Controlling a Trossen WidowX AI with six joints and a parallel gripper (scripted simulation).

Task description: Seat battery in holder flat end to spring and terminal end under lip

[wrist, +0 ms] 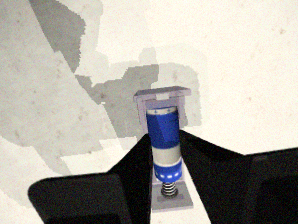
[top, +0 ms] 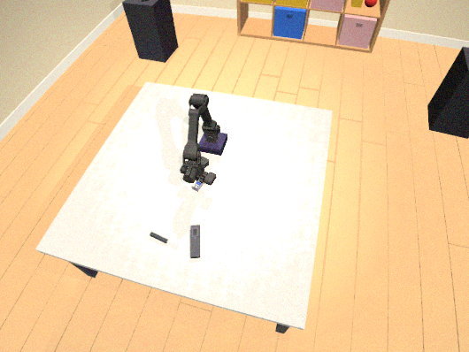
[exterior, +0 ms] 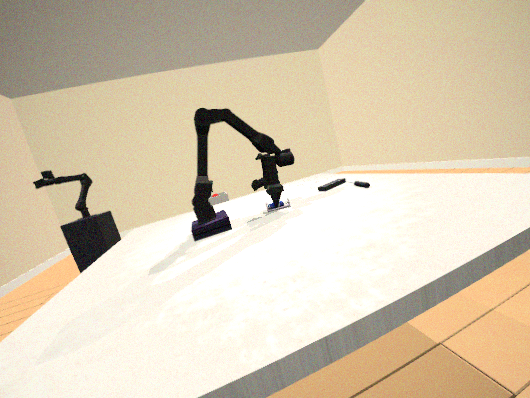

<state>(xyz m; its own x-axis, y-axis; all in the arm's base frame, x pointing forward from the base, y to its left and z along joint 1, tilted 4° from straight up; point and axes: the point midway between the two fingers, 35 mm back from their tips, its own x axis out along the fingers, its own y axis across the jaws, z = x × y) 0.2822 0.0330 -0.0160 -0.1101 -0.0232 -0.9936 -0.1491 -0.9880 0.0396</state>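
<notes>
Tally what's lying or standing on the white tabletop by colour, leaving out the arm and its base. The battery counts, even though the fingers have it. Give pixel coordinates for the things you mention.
Blue and white: 1, the battery [wrist: 164,131]
Pale grey-violet: 1, the holder [wrist: 172,204]
Black or dark grey: 2, the long bar [top: 195,248] [exterior: 332,185] and the short stick [top: 158,237] [exterior: 361,184]
Total: 4

On the white table [top: 265,177] [exterior: 250,300] before me I count one blue-and-silver cylindrical battery [wrist: 164,132], one pale lilac battery holder [wrist: 172,204] and, in the top view's lower middle, two dark objects: one long grey block [top: 195,248] [exterior: 332,184], one short black stick [top: 158,237] [exterior: 361,184].
</notes>
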